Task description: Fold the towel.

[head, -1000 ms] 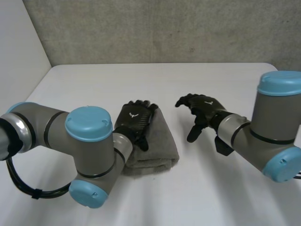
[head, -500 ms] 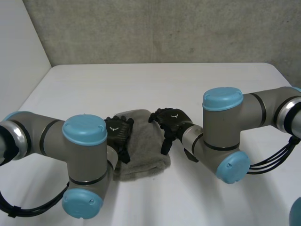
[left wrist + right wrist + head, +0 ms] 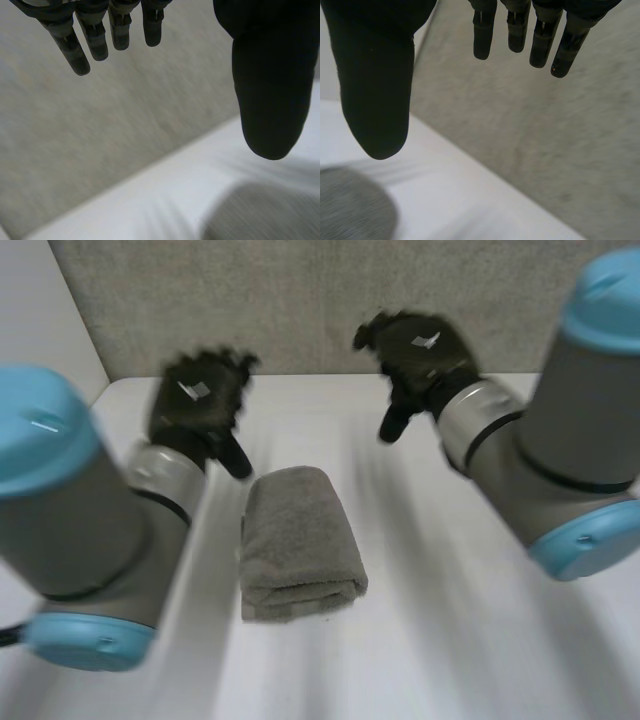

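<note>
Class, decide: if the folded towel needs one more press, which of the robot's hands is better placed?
Probably the left. Both hands are off the table and open, holding nothing, but the left hand hangs close to the far end of the towel, while the right hand is further off to the side.

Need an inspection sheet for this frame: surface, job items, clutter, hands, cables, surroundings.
Surface: white table, carrying just the towel.
Job's things: grey towel, folded into a compact bundle, lying mid-table.
Clutter: nothing seen.
Hands: left hand and right hand both open, fingers straight, held up apart from the towel, holding nothing.
Cables: a bit of the left arm's black cable.
Surroundings: grey wall behind the table.
</note>
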`<action>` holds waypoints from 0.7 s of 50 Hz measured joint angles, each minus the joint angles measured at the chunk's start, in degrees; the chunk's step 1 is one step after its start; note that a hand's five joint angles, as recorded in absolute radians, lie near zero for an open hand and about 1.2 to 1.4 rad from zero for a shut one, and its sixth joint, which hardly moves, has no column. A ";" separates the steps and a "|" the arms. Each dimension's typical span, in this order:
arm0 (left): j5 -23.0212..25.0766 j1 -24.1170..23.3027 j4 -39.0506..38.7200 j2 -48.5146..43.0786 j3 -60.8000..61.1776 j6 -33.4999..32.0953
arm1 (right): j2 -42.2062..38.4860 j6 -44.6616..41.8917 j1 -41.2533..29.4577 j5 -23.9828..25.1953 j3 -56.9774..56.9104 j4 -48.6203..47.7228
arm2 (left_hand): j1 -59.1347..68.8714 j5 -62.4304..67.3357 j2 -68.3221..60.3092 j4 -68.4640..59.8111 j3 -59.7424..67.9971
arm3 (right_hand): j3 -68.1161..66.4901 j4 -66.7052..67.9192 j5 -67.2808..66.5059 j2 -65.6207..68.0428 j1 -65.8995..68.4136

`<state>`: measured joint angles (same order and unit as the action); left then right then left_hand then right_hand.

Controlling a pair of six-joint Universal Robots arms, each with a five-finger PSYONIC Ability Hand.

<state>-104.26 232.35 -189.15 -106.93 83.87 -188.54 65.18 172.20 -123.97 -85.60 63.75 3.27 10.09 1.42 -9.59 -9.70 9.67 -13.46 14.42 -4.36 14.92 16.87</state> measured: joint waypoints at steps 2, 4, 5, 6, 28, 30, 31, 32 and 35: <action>0.02 2.55 0.95 7.04 0.10 0.10 | 5.65 0.02 1.58 -3.19 2.23 0.11 | 0.00 0.00 0.00 0.00 0.00 | 0.00 0.00 0.00 0.00 0.00; 0.20 5.10 2.62 11.50 0.29 0.27 | 8.96 0.03 3.31 -5.18 4.21 0.26 | 0.00 0.00 0.00 0.00 0.00 | 0.00 0.00 0.00 0.00 0.00; 0.28 5.66 3.05 12.32 0.34 0.31 | 9.75 0.04 3.75 -5.59 4.79 0.30 | 0.00 0.00 0.00 0.00 0.00 | 0.00 0.00 0.00 0.00 0.00; 0.55 6.91 4.16 14.10 0.42 0.40 | 11.28 0.05 4.57 -6.22 5.94 0.32 | 0.00 0.00 0.00 0.00 0.00 | 0.00 0.00 0.00 0.00 0.00; 5.82 12.08 10.52 17.61 -0.72 4.63 | 20.25 0.07 9.79 -6.63 13.25 0.18 | 0.00 0.00 0.00 0.00 0.00 | 0.00 0.00 0.00 0.00 0.00; 6.26 12.37 10.43 17.56 -1.31 4.57 | 20.16 0.07 9.80 -6.51 13.20 0.21 | 0.00 0.00 0.00 0.00 0.00 | 0.00 0.00 0.00 0.00 0.00; 6.45 12.44 10.41 17.56 -1.57 4.57 | 20.14 0.06 9.79 -6.47 13.20 0.21 | 0.00 0.00 0.00 0.00 0.00 | 0.00 0.00 0.00 0.00 0.00; 6.69 12.50 10.39 17.57 -1.87 4.57 | 20.12 0.05 9.78 -6.42 13.20 0.23 | 0.00 0.00 0.00 0.00 0.00 | 0.00 0.00 0.00 0.00 0.00; 7.35 12.53 10.33 17.61 -2.56 4.61 | 20.08 0.03 9.73 -6.33 13.23 0.26 | 0.00 0.00 0.00 0.00 0.00 | 0.00 0.00 0.00 0.00 0.00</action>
<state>-96.91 244.88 -178.81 -89.33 81.31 -183.94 85.26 172.22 -114.23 -91.93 76.98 3.53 10.09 1.42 -9.60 -9.70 9.67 -13.47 14.42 -4.36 14.92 16.87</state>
